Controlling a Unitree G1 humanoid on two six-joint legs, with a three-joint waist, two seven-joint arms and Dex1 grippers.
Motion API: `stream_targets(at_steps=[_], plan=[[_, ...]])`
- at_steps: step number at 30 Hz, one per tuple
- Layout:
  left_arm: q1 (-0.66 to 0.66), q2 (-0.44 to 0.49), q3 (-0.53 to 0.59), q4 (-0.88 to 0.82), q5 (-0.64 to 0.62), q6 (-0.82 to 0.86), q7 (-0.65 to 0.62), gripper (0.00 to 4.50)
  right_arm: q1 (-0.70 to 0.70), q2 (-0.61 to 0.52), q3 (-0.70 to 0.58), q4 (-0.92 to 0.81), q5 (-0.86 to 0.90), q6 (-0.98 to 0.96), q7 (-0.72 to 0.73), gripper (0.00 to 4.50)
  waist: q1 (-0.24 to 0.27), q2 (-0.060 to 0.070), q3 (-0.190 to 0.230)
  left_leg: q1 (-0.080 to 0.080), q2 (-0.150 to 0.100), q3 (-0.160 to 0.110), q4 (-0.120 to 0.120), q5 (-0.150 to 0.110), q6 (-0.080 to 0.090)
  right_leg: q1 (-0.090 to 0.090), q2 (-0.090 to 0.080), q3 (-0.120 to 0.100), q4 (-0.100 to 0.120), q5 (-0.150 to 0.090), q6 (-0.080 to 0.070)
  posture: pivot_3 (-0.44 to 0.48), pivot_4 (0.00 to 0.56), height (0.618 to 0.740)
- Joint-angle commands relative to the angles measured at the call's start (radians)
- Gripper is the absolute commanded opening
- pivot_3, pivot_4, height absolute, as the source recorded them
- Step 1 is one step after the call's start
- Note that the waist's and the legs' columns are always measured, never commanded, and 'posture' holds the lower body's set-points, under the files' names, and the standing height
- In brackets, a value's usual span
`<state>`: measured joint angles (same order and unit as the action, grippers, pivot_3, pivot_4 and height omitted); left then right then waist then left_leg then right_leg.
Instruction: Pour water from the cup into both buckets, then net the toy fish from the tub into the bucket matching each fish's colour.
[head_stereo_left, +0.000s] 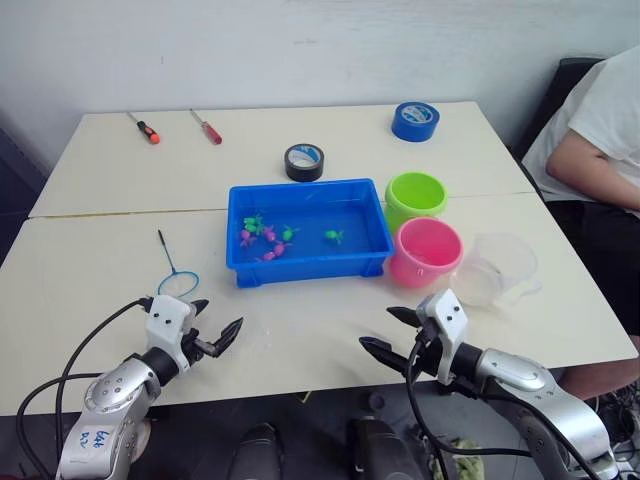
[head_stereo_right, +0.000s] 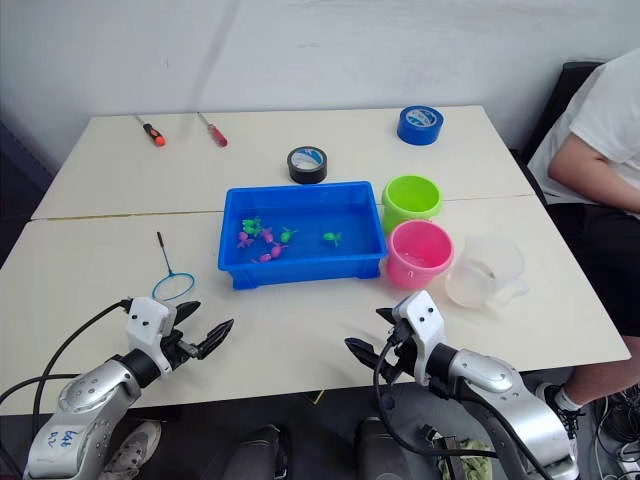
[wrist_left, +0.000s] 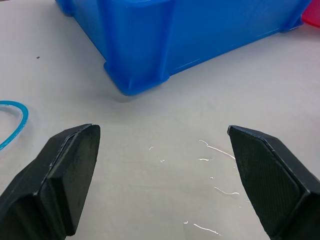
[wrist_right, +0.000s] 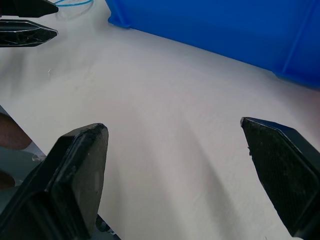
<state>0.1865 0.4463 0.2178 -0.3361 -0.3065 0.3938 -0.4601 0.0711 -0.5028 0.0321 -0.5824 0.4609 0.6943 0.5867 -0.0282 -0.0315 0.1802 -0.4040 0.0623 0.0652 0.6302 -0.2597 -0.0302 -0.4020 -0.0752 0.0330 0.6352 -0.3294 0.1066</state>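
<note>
Left eye view gives me the blue tub (head_stereo_left: 308, 232) at the middle of the bench (head_stereo_left: 90, 270), holding water and the toy fish (head_stereo_left: 268, 237), pink and green ones bunched toward its 9 o'clock side, with one green fish apart nearer the centre. At the tub's 3 o'clock stand the two buckets, the green bucket (head_stereo_left: 415, 198) farther from me and the pink bucket (head_stereo_left: 425, 252) nearer, touching or nearly so. The clear cup (head_stereo_left: 496, 269) sits just beside the pink bucket at its 3 o'clock. A small blue-hooped net (head_stereo_left: 174, 268) lies flat at the tub's 8 o'clock.

My left tool (head_stereo_left: 214, 323) hovers at the near bench edge, just on my side of the net, fingers spread wide and empty. My right tool (head_stereo_left: 393, 332) sits at the near edge below the pink bucket, also wide and holding nothing.

Far side: black tape roll (head_stereo_left: 304, 162), blue tape roll (head_stereo_left: 415, 121), two screwdrivers (head_stereo_left: 175, 128). A person (head_stereo_left: 595, 140) sits at 3 o'clock.
</note>
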Motion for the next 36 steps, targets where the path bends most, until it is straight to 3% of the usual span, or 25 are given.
stream_targets(at_steps=[1,18,23,28,31,36], plan=[[-0.002,0.0,0.011,-0.013,-0.003,-0.02,0.0,4.46,0.001,-0.011,-0.004,-0.008,-0.001,-0.027,0.008,4.5,0.0,0.0,0.0,0.0,0.0,0.0,0.0,0.0,0.0,0.0,0.0,0.0,0.0,0.0,0.0,0.0,0.15,0.731],[-0.002,-0.002,0.027,-0.018,-0.027,-0.009,-0.004,4.46,-0.017,-0.014,-0.001,-0.001,0.005,-0.029,0.009,4.5,0.0,0.0,0.0,0.0,0.0,0.0,0.0,0.0,0.0,0.0,0.004,0.0,0.0,0.0,0.0,0.0,0.15,0.731],[-0.024,0.081,0.106,0.054,-0.065,0.022,-0.074,4.46,-0.005,-0.016,-0.026,-0.01,0.018,0.004,-0.012,4.5,0.0,0.0,0.0,0.0,0.0,0.0,0.001,0.0,0.0,0.0,0.005,0.0,0.001,0.0,0.0,0.0,0.15,0.731],[-0.171,0.216,0.195,0.194,-0.154,0.022,-0.204,4.46,0.074,-0.044,-0.16,-0.035,0.044,0.054,-0.045,4.5,0.005,-0.001,0.0,0.0,0.001,0.0,0.001,0.001,-0.001,0.001,0.007,-0.003,0.002,-0.001,-0.002,0.0,0.15,0.731],[-0.308,0.303,0.13,0.208,-0.174,0.039,-0.322,4.46,0.129,-0.052,-0.255,-0.035,0.053,0.062,-0.065,4.5,0.011,-0.001,-0.001,0.001,-0.001,0.0,0.001,0.001,-0.001,0.003,0.002,-0.003,0.001,-0.001,-0.002,0.0,0.15,0.731],[-0.575,0.305,-0.038,0.24,-0.19,0.074,-0.456,4.46,0.153,0.02,-0.404,0.0,0.05,0.109,-0.212,4.5,0.017,-0.002,-0.001,0.002,-0.005,0.001,0.001,0.001,0.001,0.006,0.001,-0.003,0.0,0.0,0.0,0.0,0.15,0.731]])
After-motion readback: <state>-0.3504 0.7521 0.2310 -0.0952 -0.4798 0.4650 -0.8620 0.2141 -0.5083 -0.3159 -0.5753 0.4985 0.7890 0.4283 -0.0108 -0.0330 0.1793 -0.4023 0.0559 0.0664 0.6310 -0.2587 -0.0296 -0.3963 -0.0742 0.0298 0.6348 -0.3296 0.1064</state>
